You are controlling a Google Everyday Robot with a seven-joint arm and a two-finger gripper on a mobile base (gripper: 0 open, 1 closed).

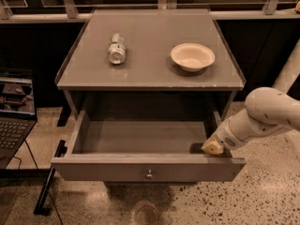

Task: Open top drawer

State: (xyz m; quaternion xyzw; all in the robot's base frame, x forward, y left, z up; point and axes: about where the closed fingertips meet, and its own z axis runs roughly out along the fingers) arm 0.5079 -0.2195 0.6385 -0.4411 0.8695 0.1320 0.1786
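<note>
The top drawer (117, 168) is a wide grey drawer with a small round metal knob (149, 174) at the centre of its front panel. It stands pulled far out from the grey cabinet, and its inside looks bare. My gripper (213, 147) is at the end of the white arm (267, 114) coming from the right. It rests at the drawer's right front corner, just behind the front panel.
On the cabinet top (150, 74) lie a can on its side (117, 48) and a white bowl (192, 56). An open laptop (14, 111) sits at the left. A dark bar (49, 184) lies on the speckled floor.
</note>
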